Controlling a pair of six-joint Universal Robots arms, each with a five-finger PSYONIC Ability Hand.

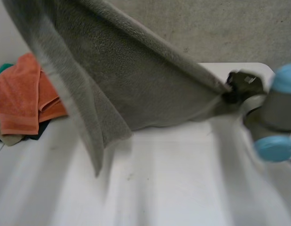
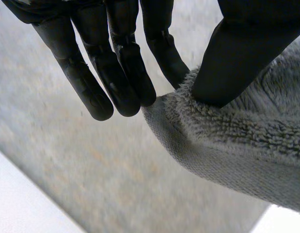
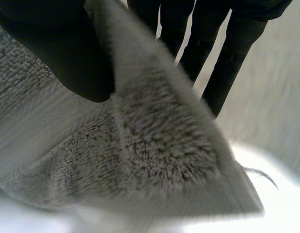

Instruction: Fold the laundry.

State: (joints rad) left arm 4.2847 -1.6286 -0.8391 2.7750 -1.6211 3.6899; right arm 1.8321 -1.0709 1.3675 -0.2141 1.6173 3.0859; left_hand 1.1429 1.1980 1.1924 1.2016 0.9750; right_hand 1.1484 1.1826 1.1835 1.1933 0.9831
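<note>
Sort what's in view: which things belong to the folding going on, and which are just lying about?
In use: grey fleecy towel, held up over the white table; left hand and right hand, each pinching it near a corner.
Lying about: orange terry towel, teal cloth, beige cloth, piled at the table's left.

Light's bright and soft, coming from overhead, no hard edges anywhere. The white tabletop [image 1: 183,179] is nearly blown out on the near side, just glare. The grey fleecy towel [image 1: 136,80] drops a faint, soft shadow on the table right under its hanging edge. The folded orange towels [image 1: 23,94] at the far left look evenly lit. Up close, the left hand [image 2: 116,73] and right hand [image 3: 67,58] are pretty much flat black shapes against pale backgrounds.
</note>
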